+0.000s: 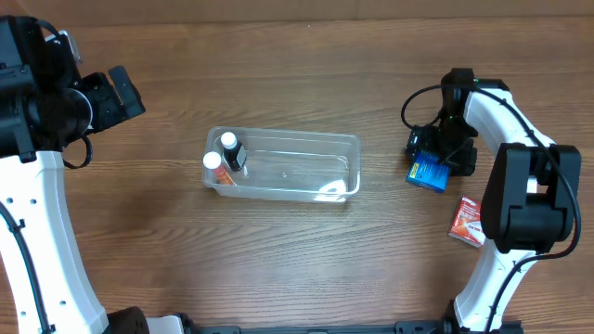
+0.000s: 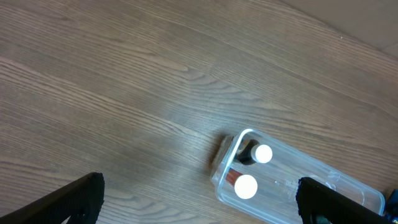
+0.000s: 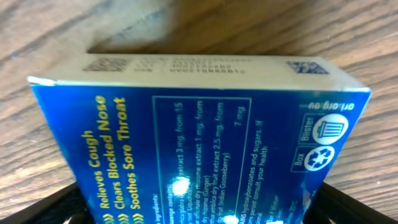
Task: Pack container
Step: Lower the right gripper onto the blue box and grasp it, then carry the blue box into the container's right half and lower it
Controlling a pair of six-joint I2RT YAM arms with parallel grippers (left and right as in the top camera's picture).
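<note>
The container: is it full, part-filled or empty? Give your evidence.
Part-filled: the container holds two white-capped bottles at one end; the rest is bare.

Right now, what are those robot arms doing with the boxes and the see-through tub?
The robot is packing a clear container. Two white-capped bottles already stand in the end nearer the left arm. The right gripper has its jaws on either side of a blue medicine box, just starting to close on it. A red box lies on the table close by. The left gripper hangs open off to the side, holding nothing.
</note>
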